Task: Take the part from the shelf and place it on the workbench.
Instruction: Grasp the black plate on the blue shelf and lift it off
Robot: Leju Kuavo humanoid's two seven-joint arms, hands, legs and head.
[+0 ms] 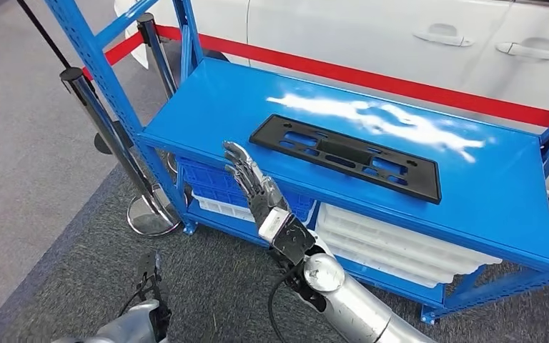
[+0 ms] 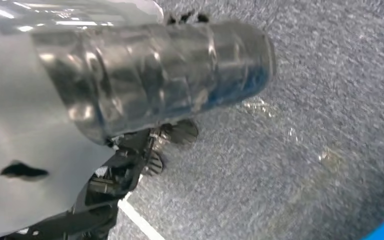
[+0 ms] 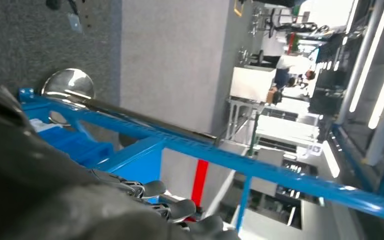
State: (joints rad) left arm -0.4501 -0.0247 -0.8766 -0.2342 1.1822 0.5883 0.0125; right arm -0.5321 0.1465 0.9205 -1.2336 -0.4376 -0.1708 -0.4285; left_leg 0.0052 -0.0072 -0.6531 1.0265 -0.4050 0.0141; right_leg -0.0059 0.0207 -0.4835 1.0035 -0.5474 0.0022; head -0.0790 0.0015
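Observation:
A long flat black part (image 1: 343, 156) with several cutouts lies on the top board of the blue shelf (image 1: 207, 107), running from the middle toward the right. My right hand (image 1: 254, 186) is raised at the shelf's front edge, fingers stretched out and apart, holding nothing. Its fingertips are close to the part's left end without touching it. In the right wrist view the right hand's fingertips (image 3: 155, 192) show beside a blue shelf beam (image 3: 205, 150). My left hand (image 1: 150, 286) hangs low by the floor with nothing in it; dark fingers (image 2: 152, 150) show under the silver cover.
A white car (image 1: 400, 36) stands right behind the shelf with a red belt barrier along it. Two stanchion posts with a chrome base (image 1: 150, 214) stand at the shelf's left end. White trays (image 1: 400, 246) and a blue crate (image 1: 211, 182) fill the lower level. Grey carpet lies in front.

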